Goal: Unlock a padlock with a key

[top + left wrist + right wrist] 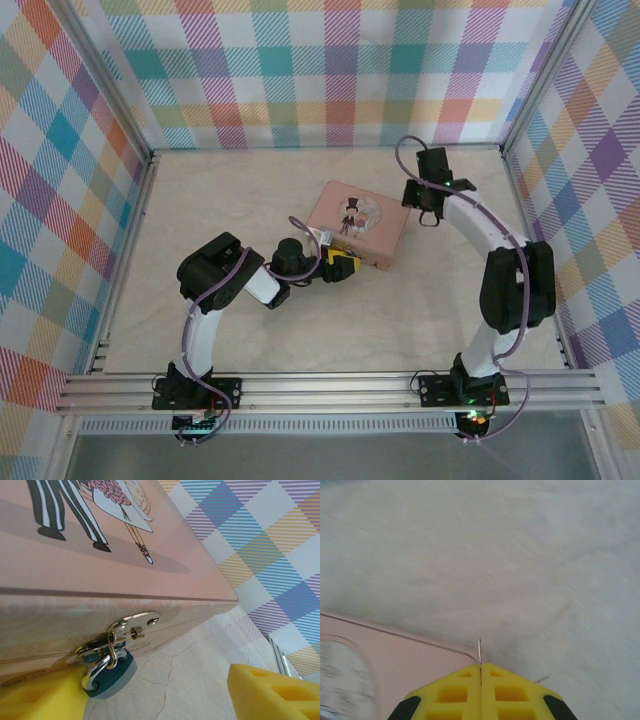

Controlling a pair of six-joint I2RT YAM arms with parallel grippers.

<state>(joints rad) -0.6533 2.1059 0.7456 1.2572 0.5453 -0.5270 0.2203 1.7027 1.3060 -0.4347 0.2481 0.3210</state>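
Yellow fingers [270, 695] of left gripper [157, 692]: spread wide, both low at the tin's front wall. Marble-look tabletop [200, 200] carries a pink tin [385, 235]. Lid print: cartoon couple, striped trousers, bouquet; any wording too blurred to read. Padlock [114, 672], teal body with a silvery shackle, hangs from the tin's hasp [132, 624]. It lies between the left gripper's fingers, touching one and well apart from the other. Right gripper [480, 669]: pads pressed together on the key [480, 652], a thin metal sliver poking out past them, near a corner of the tin.
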